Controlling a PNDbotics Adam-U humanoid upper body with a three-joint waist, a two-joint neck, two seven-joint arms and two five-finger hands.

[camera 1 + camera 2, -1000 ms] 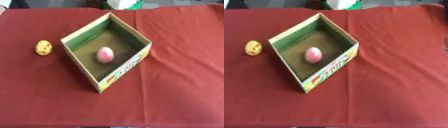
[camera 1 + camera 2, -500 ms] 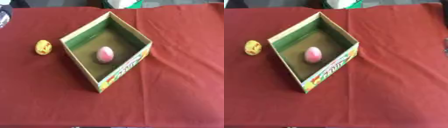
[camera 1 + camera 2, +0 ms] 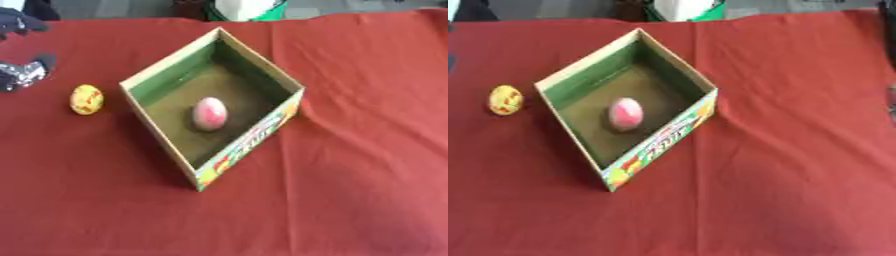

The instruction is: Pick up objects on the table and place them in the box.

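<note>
Red cloth covered the whole table, with a white and green container just past its far edge. At the upper left of the left eye view the left hand came in as a dark and silver shape; whether its fingers were spread or curled could not be told. Nothing was visibly in its hold. Just to the right of that hand and slightly nearer the camera lay the yellow egg, red-speckled, resting on the cloth apart from the hand. Farther right of the hand stood the box, an open cardboard tray set cornerwise with fruit printing on its near wall, and the pink egg already lay on its floor. The right hand probably showed only as a dark shape at the right edge of the right eye view. As a judgement, the yellow egg was the piece left to move, and its rounded form could roll off across the cloth if a finger nudged it before closing, or it could strike the near box wall on the carry and drop outside. Only the left eye view showed the left hand; the right eye view cut it off, yet showed the yellow egg closer to its left border.
</note>
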